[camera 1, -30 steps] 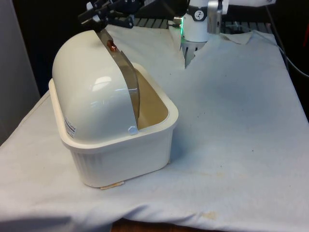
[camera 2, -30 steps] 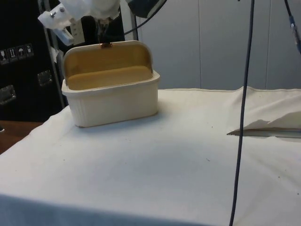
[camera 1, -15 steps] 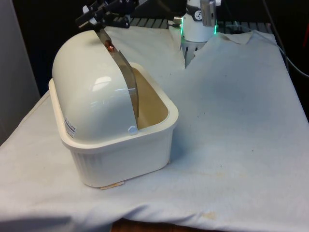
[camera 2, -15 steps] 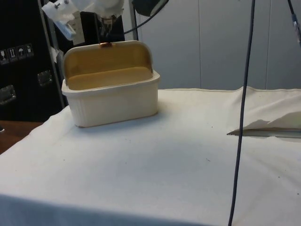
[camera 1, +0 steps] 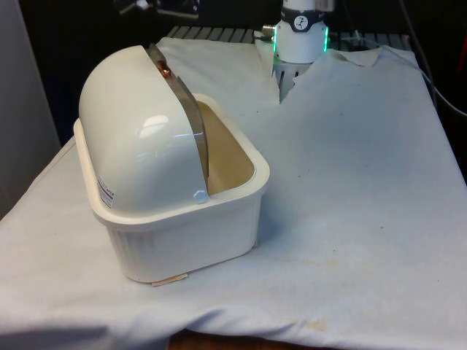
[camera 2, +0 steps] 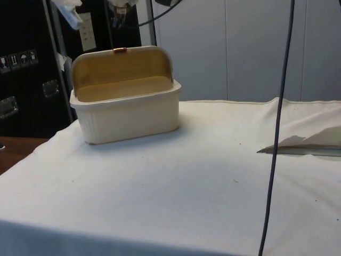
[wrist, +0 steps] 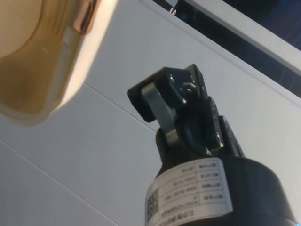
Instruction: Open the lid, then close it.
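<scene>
A cream bread box stands on the white cloth at the front view's left. Its domed lid is rolled back, so the tan inside lies open. A small copper handle sits at the lid's top edge, also seen in the side view as the handle. My gripper hangs above the handle at the picture's upper rim, clear of the lid. From the side, the gripper is a short way straight above the handle. In the wrist view the gripper is apart from the lid's rim and handle.
The white cloth spreads wide to the front view's right of the box. A dark cable hangs down in the side view. The cloth is rucked near the robot's base.
My gripper has risen from the copper handle and now hangs well above it. The lid has stayed rolled back and the box has not shifted.
</scene>
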